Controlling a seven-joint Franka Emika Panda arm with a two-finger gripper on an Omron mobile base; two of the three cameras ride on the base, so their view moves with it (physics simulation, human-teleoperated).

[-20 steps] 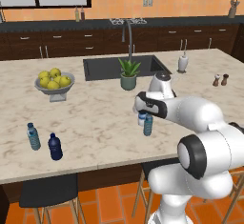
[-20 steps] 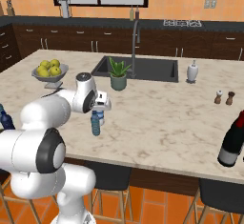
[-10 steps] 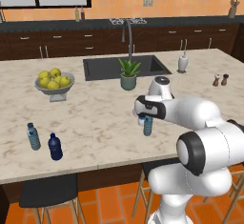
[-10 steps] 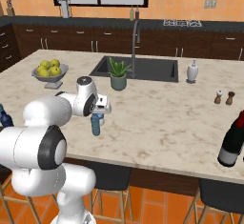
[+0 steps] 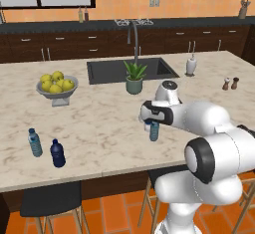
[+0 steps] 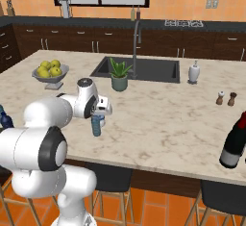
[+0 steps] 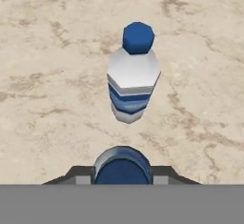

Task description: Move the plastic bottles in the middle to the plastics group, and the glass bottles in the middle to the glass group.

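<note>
— Where do we see the teal-blue bottle (image 5: 154, 131)?
— Upright mid-bench (image 5: 99, 123), its blue cap between our end effector (image 7: 122, 174) fingers; we are clenched on it.
— And the white-labelled bottle (image 7: 132, 77)?
— Standing just beyond it on the marble.
— The plastics group?
— Pale teal bottle (image 5: 35, 142) and navy bottle (image 5: 58, 153), near the left edge, close together.
</note>
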